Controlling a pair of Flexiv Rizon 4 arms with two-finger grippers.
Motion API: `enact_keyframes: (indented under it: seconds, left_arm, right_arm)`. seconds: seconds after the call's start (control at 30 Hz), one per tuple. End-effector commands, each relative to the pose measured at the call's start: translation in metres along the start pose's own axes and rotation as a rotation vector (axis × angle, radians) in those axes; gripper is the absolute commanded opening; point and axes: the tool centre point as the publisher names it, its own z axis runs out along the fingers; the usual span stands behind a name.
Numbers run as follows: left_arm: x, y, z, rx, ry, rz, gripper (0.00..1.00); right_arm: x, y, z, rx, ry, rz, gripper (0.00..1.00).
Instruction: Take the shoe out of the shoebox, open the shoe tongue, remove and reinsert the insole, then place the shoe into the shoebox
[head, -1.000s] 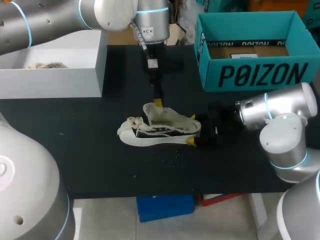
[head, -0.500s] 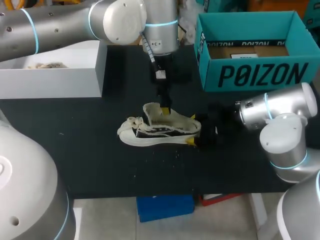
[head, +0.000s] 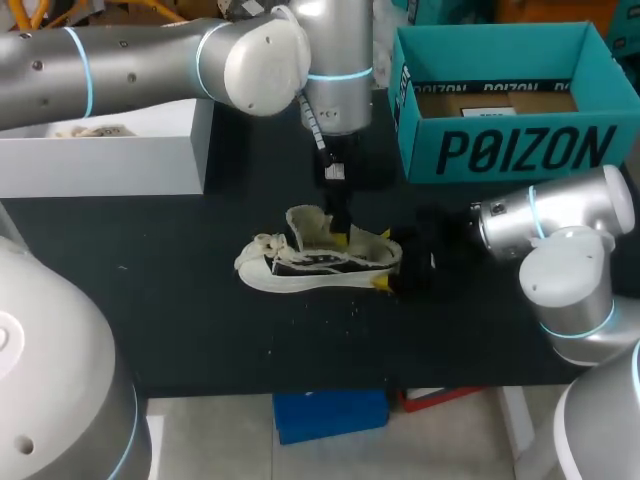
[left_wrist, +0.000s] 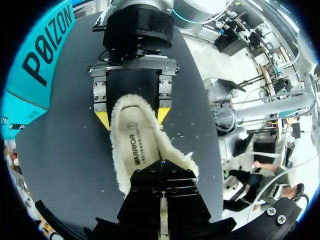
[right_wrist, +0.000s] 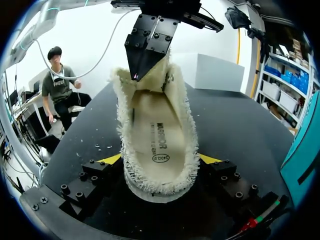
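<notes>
A cream low shoe (head: 300, 266) with fleecy lining lies on its sole mid-table, toe to the left. My right gripper (head: 386, 260) is shut on its heel, one yellow tip on each side (right_wrist: 161, 160). The insole (right_wrist: 160, 137) lies flat inside, printed side up. My left gripper (head: 342, 232) points down from above, fingers shut, its tip inside the shoe's opening just behind the tongue (right_wrist: 137, 72). In the left wrist view my left gripper (left_wrist: 162, 172) sits over the insole (left_wrist: 140, 145), with the right gripper (left_wrist: 132, 116) ahead at the heel. The teal shoebox (head: 520, 150) stands open at the back right.
A white open box (head: 100, 160) stands at the back left. Small pale fluff specks lie on the black table (head: 200, 330) in front of the shoe. The shoebox wall (left_wrist: 35, 65) is close behind the right arm.
My left gripper has moved right and down, from above the tongue into the shoe's opening. The right gripper and the shoe have stayed in place.
</notes>
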Motion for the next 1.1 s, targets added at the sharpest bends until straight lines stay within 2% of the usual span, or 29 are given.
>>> enact_keyframes:
  seconds: [0.03, 0.57, 0.77, 1.1]
  left_arm:
    - [0.001, 0.003, 0.004, 0.003, -0.001, -0.014, 0.0]
    - [-0.001, 0.003, 0.005, 0.01, -0.007, -0.002, 0.0]
    - [-0.001, 0.01, 0.012, 0.035, -0.006, -0.006, 0.0]
    - [-0.002, 0.012, 0.03, 0.021, 0.004, -0.027, 0.0]
  right_arm:
    - [-0.001, -0.001, 0.0, 0.0, -0.001, 0.001, 0.0]
    - [-0.001, -0.001, 0.0, 0.0, -0.001, 0.001, 0.0]
    - [-0.001, -0.001, 0.0, 0.0, -0.001, 0.001, 0.0]
    - [-0.001, -0.001, 0.0, 0.0, -0.001, 0.001, 0.0]
